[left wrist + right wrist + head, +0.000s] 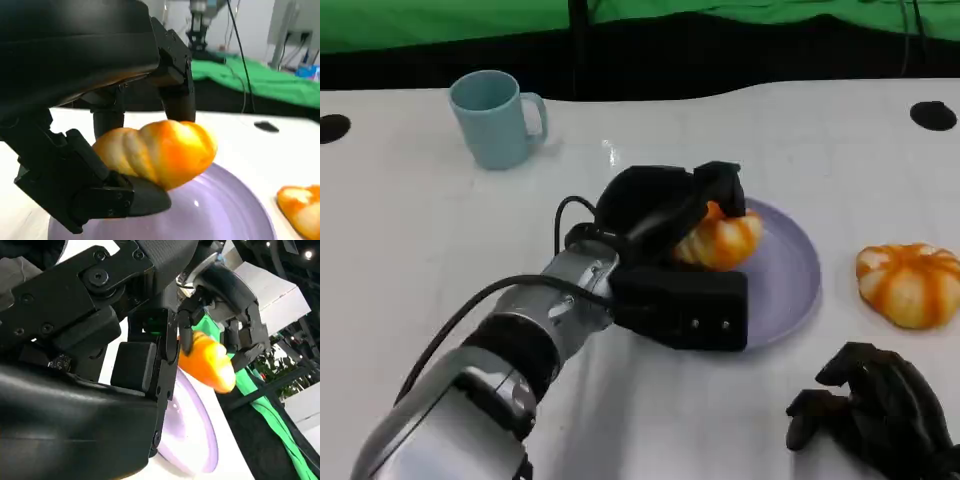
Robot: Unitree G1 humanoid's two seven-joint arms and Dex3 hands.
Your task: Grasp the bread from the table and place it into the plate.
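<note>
Nearest the camera, right hand (875, 408) held still above the table (410, 210), fingers curled in on nothing, out of the play for now. Further in, left hand (665, 215) stretched out over the plate (785, 275), fingers wrapped around the bread (725, 238). Close-up from the left wrist: bread (157, 150) pinned between fingers (175, 75) above and below, hanging just over the purple plate (225, 210), apparently not yet resting on it. Same story from the right wrist: bread (207, 360) gripped clear of the plate (192, 425). So, grasp done, carry done; only lowering and release left, by the look of it. Off to the right, 1 more bread roll (910, 283) lying untouched on the table beside the plate. Far back left, mug (498, 118) standing upright, well apart from everything.
</note>
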